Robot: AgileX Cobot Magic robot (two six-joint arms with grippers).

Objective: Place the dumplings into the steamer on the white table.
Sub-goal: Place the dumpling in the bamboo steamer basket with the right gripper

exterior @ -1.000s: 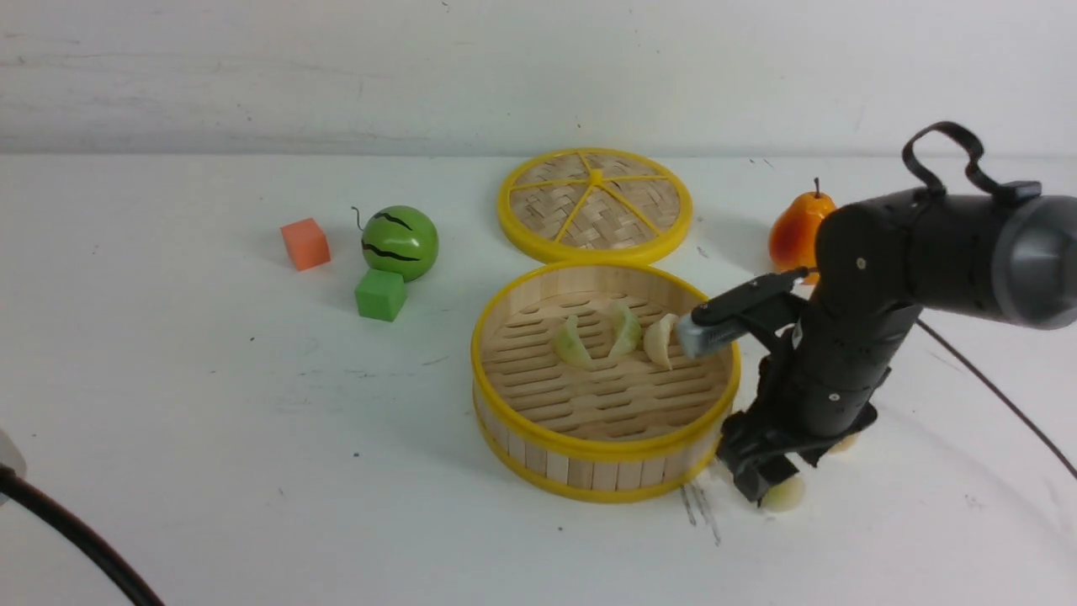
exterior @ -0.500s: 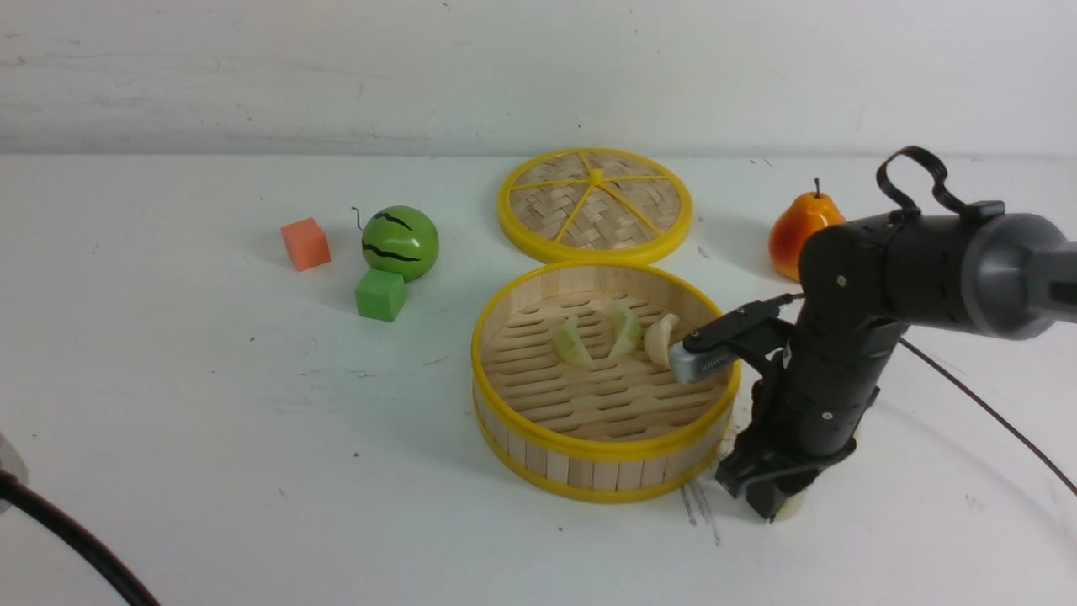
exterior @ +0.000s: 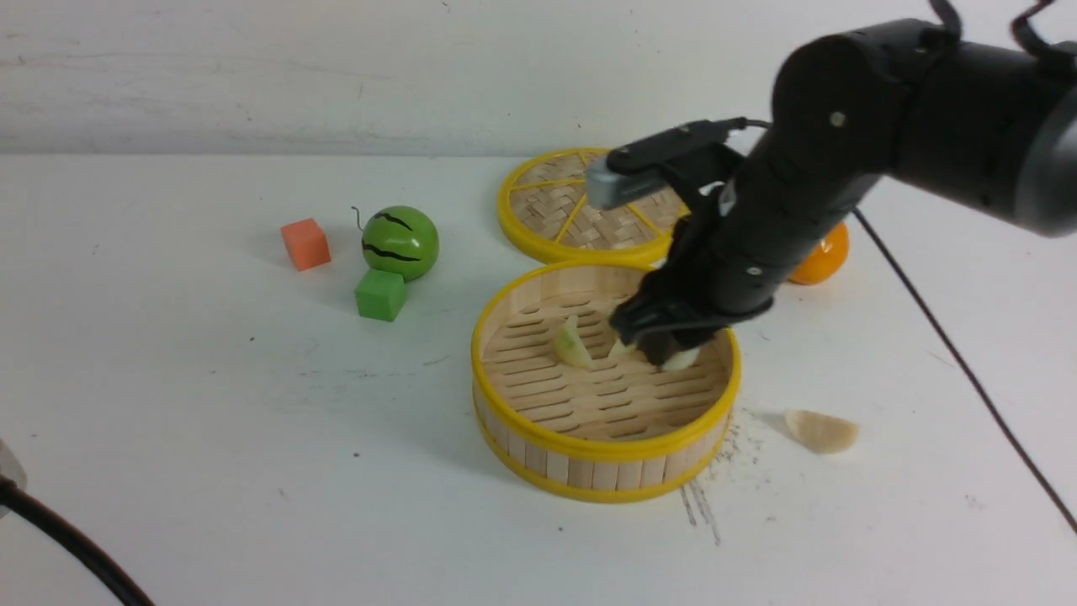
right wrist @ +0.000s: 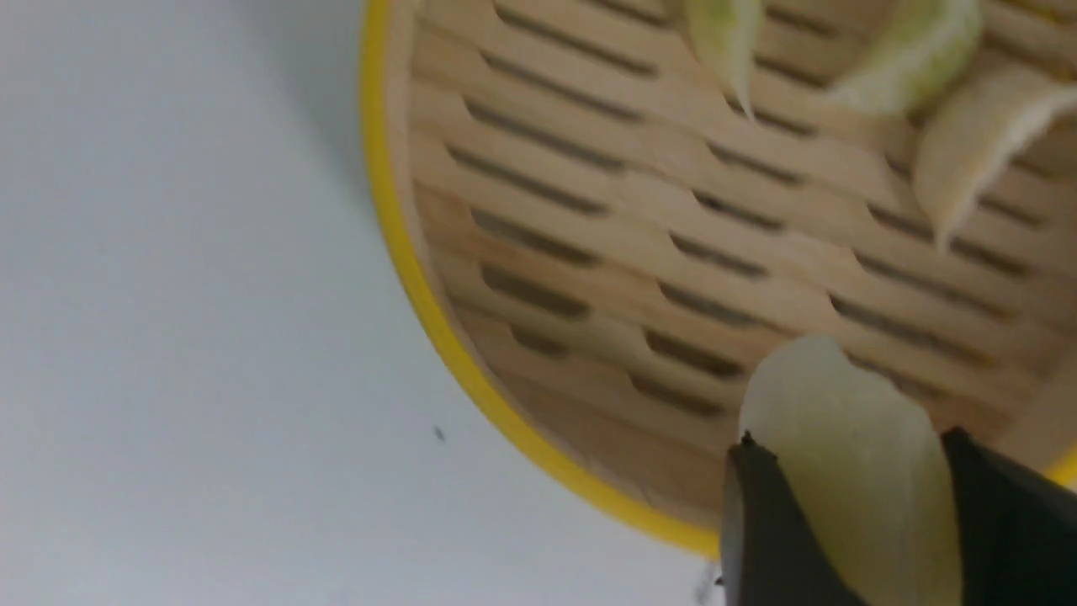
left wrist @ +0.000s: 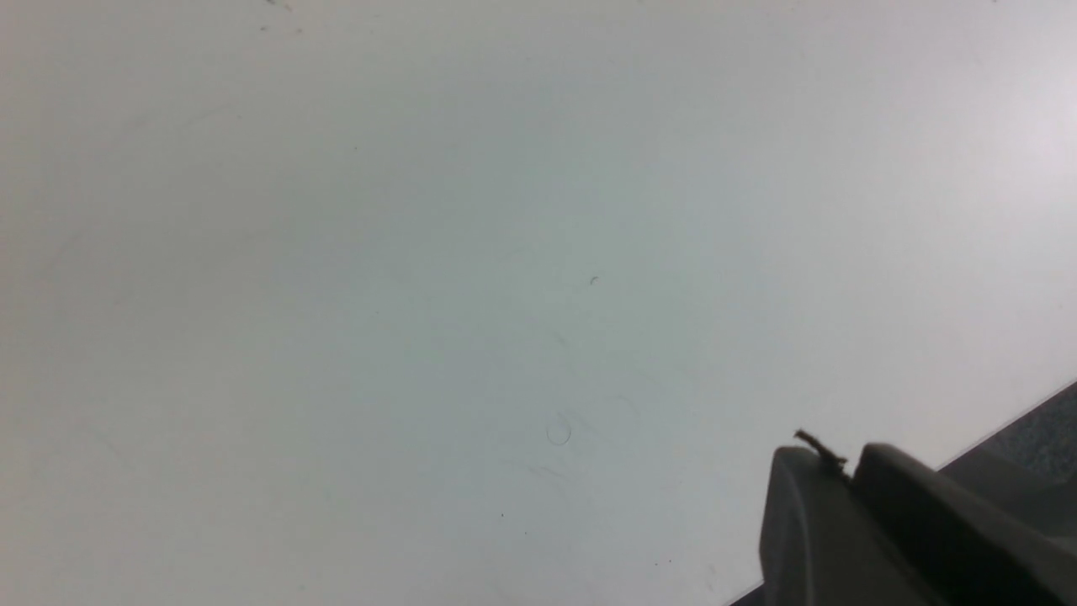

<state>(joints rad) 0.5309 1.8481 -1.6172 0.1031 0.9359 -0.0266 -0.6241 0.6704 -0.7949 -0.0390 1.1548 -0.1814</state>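
Note:
The steamer (exterior: 589,448), a round bamboo basket with yellow rims, stands mid-table on the white table (exterior: 210,421). My right gripper (exterior: 669,349) hangs over its right inner side, shut on a pale dumpling (exterior: 680,361). In the right wrist view that dumpling (right wrist: 850,471) sits between the two black fingers of my right gripper (right wrist: 850,438), above the slatted floor near the rim (right wrist: 404,252). A green dumpling (exterior: 572,345) lies inside; the arm partly hides others. A cream dumpling (exterior: 822,431) lies on the table right of the steamer. My left gripper (left wrist: 841,463) is shut over bare table.
The flat woven lid (exterior: 555,202) lies behind the steamer. An orange pear (exterior: 824,257) peeks out behind the right arm. A toy watermelon (exterior: 400,242), a green cube (exterior: 380,295) and an orange cube (exterior: 305,244) sit to the left. A black cable (exterior: 76,539) crosses the near left corner.
My right gripper closed on a dumpling on the table right of the steamer, then rose and swung left over the basket with it. The cream dumpling on the table came into view.

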